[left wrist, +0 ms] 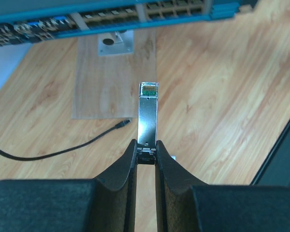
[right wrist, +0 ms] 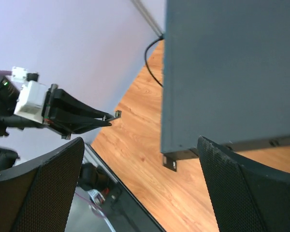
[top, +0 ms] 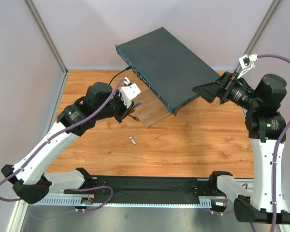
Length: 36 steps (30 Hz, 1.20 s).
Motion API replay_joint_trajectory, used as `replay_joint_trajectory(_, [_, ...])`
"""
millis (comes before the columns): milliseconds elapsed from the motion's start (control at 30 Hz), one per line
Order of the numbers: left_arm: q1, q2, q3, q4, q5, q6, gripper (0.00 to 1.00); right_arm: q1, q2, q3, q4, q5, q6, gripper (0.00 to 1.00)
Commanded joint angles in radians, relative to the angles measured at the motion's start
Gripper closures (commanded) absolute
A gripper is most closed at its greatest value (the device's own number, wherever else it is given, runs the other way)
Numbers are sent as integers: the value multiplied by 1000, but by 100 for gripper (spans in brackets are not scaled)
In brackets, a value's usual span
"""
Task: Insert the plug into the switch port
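Holding the plug clamped in our left gripper, we judge its long axis aims ahead at the ports of the switch, not yet touching, while our right gripper sits spread wide by the switch's end.

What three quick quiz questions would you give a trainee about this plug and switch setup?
1. True or false: the plug is already seated in a port of the switch.
2. Multiple choice: what lies loose on the table, untouched by either arm? A a small metal module; B a screwdriver; C a cup.
3. Fill the blank: the left gripper is shut on the ___.

Key: 1 false, the plug is in the air short of the ports; 2 A; 3 plug.
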<state>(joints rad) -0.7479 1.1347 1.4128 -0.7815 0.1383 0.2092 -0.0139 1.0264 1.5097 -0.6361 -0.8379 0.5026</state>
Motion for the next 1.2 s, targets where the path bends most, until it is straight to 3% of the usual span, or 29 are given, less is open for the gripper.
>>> replay_joint_trajectory(0, [34, 85, 101, -1, -43, -109, 100, -128, 11, -126, 12, -42, 130, 0])
replay_joint_trajectory(133, [126, 157, 187, -21, 42, -162, 100, -225, 37, -276, 107, -122, 220, 0])
replay_joint_trajectory(267, [208, 203, 236, -22, 78, -198, 100, -225, 75, -362, 216, -132, 266, 0])
replay_joint_trajectory(400, [219, 200, 239, 13, -11, -203, 92, -221, 112, -434, 354, -127, 333, 0])
replay_joint_trajectory(533, [245, 200, 224, 14, 87, -168, 100, -178, 147, -447, 452, -103, 356, 0])
replay_joint_trajectory(833, [249, 240, 225, 21, 138, -103, 100, -146, 204, -476, 519, -72, 363, 4])
replay_joint_trajectory(967, [248, 269, 213, 36, 146, -65, 100, -146, 213, -491, 562, -59, 379, 20])
replay_joint_trajectory(1000, [248, 286, 216, 45, 130, -56, 100, -146, 216, -499, 581, -50, 378, 31])
replay_joint_trajectory(1067, [248, 304, 232, 38, 121, -33, 100, -146, 215, -502, 585, -41, 369, 39])
replay_joint_trajectory(1167, [245, 333, 261, 28, 135, -27, 100, -146, 210, -514, 610, -26, 375, 61])
